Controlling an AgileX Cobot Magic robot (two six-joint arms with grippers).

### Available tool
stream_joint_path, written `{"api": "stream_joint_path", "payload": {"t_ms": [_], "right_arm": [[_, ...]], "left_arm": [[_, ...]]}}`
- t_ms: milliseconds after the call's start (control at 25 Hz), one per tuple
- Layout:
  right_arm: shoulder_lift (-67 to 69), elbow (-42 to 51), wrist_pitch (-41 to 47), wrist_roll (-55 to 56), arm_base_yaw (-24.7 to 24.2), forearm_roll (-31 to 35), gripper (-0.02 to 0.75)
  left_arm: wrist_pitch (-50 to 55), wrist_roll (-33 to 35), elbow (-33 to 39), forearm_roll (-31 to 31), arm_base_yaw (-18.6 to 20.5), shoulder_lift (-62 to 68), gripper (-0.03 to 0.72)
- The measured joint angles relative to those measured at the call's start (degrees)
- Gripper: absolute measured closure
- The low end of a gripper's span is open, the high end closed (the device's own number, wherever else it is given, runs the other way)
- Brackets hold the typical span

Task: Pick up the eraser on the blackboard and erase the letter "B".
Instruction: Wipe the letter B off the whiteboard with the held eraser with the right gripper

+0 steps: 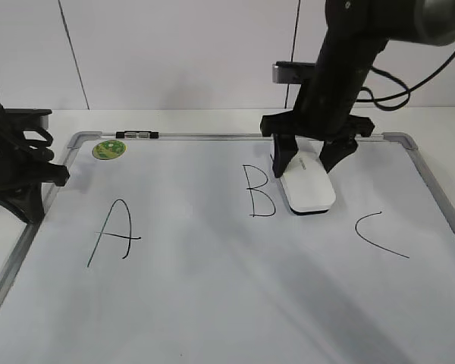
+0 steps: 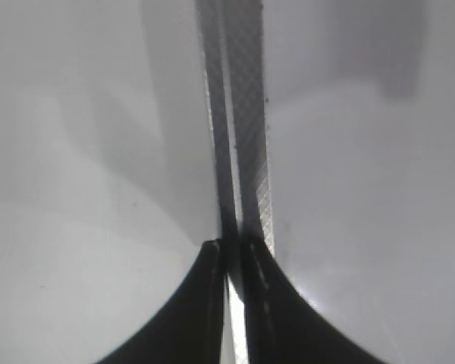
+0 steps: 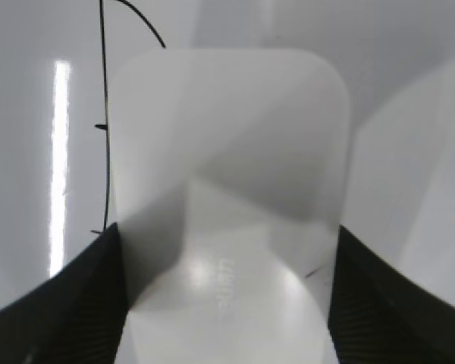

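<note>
Now, right gripper (image 1: 312,161): fingers spread wide, straddling the eraser (image 1: 308,189); whether they touch its sides, cannot tell.
Eraser: between the fingers, flat on the blackboard (image 1: 235,303).
Letter "B" (image 1: 258,191): just beside the eraser.
Left gripper (image 2: 233,262): closed, empty, over the frame.
Risk: an off-centre squeeze could twist the eraser out.

We see the board (image 1: 235,303) filling the lower frame of the exterior view. On it, "A" (image 1: 114,233) sits at left, "B" (image 1: 258,191) at centre and "C" (image 1: 378,235) at right. The eraser (image 1: 308,186) lies just right of "B", between "B" and "C". The right gripper (image 1: 312,159) straddles the eraser's far end. The sticker (image 1: 108,149) lies at upper left, and the left gripper (image 1: 32,182) sits over the board's left edge.
</note>
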Motion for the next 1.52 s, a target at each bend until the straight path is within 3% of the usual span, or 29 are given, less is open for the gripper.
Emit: {"api": "stream_joint_path", "payload": {"t_ms": [640,840,1200,1520], "right_arm": [[11.34,-10.45,3.35,-0.75,0.77,-0.54,0.204],[11.72,-10.95,3.22,-0.97,3.44,-3.45,0.204],[11.98,-11.07,1.28,-1.29,11.37,-3.0,0.204],[12.23,-11.45,1.24,-1.29,13.02,-3.36,0.205]], "left_arm": [[0.0,0.0,0.0,0.0,0.0,0.0,0.663],[0.0,0.0,0.0,0.1,0.1,0.0,0.663],[0.12,0.0,0.0,0.21,0.1,0.0,0.663],[0.19,0.0,0.0,0.31,0.1,0.0,0.663]]}}
